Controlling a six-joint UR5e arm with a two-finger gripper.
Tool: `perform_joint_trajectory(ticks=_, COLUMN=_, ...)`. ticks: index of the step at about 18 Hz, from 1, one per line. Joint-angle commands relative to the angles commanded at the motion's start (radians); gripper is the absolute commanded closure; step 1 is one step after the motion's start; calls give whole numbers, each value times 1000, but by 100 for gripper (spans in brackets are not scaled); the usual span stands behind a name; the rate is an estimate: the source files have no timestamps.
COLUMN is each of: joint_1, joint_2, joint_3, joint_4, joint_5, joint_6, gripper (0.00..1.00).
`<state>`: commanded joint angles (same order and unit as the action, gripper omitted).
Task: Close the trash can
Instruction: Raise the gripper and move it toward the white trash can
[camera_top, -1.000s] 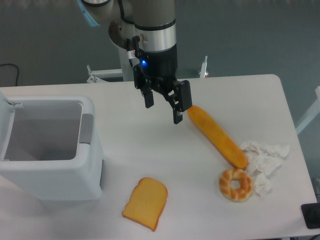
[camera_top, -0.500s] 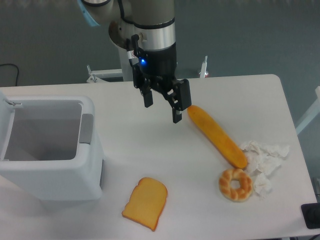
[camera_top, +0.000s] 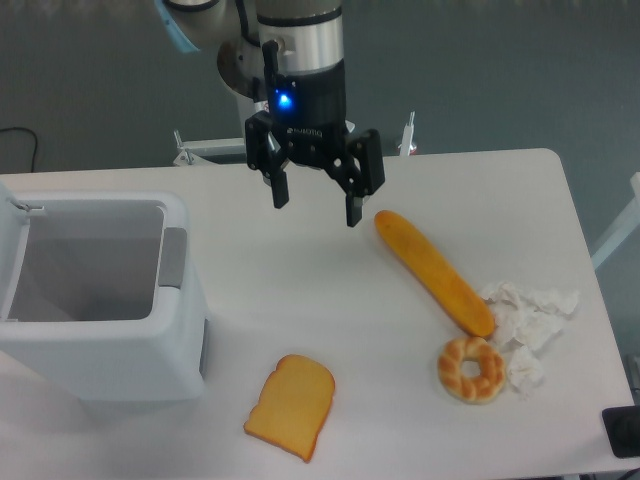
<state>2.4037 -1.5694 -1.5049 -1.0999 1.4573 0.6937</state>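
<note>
Camera view shows the gripper (camera_top: 316, 205) spread wide and empty above mid-table, well apart from the trash can (camera_top: 100, 300) at the left edge, whose lid (camera_top: 12, 250) stands open on its far-left side, so the arm should probably swing behind it and push rightward.

One fixed view only, mine: high at the front of the table (camera_top: 300, 300), tilted down toward the arm's base. Medium range; left, right and near edges cropped.

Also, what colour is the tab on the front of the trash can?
Grey tab on the white trash can, in the fixed camera view.
</note>
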Motion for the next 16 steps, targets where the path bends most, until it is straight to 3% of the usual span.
perform_joint_trajectory(ticks=4, joint_1=-28, joint_2=8, joint_3=41, joint_4=0, joint_5=-37, joint_6=-179, gripper=0)
perform_joint_trajectory(ticks=7, joint_1=-37, joint_2=15, joint_3=57, joint_4=0, joint_5=-130, joint_6=-296, gripper=0)
perform_joint_trajectory(ticks=10, joint_1=-64, joint_2=15, joint_3=55, joint_4=-2, joint_5=-236, joint_6=-341, gripper=0)
perform_joint_trajectory(ticks=16, joint_1=-184, joint_2=14, joint_3=45, joint_4=-3, joint_5=-271, joint_6=-391, gripper=0)
